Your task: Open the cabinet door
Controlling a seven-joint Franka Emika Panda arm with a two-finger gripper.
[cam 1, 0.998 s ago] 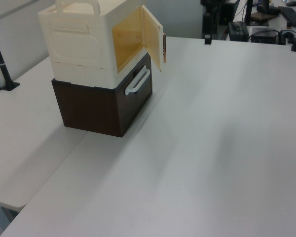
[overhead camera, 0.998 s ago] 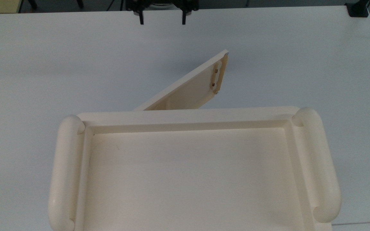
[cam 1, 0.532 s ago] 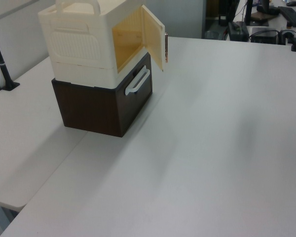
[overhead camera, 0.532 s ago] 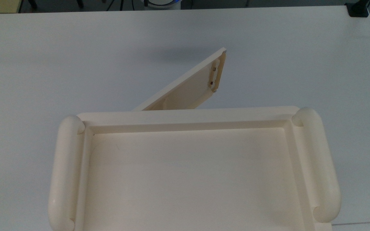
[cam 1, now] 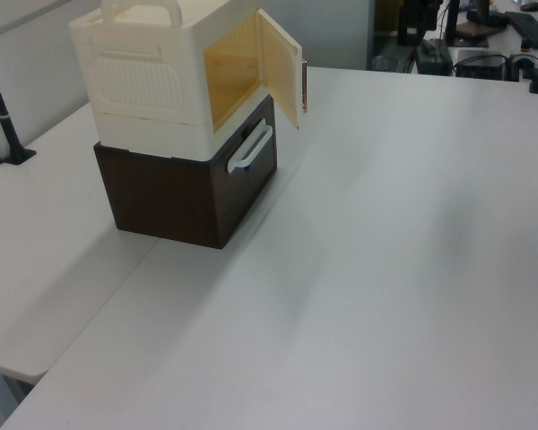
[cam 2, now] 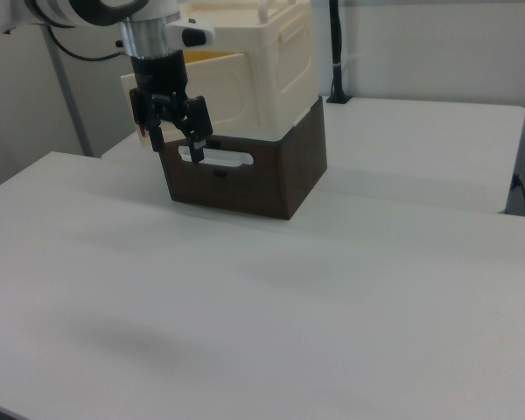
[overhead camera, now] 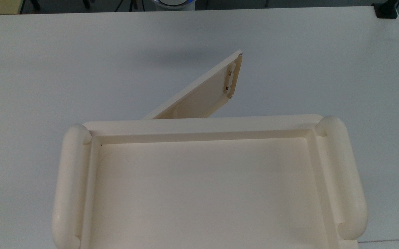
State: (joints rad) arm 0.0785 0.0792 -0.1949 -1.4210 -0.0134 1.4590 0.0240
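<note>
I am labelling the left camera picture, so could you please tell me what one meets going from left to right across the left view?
Black post → cream cabinet on the dark brown drawer box → white drawer handle → open cabinet door → bare white table.

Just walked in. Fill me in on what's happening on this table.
A Franka arm has moved back from the open cabinet door of a cream cabinet stacked on a dark brown drawer box. The door stands swung well out on its hinge, showing the interior. The gripper hangs in the air in front of the stack, fingers spread, holding nothing.
</note>
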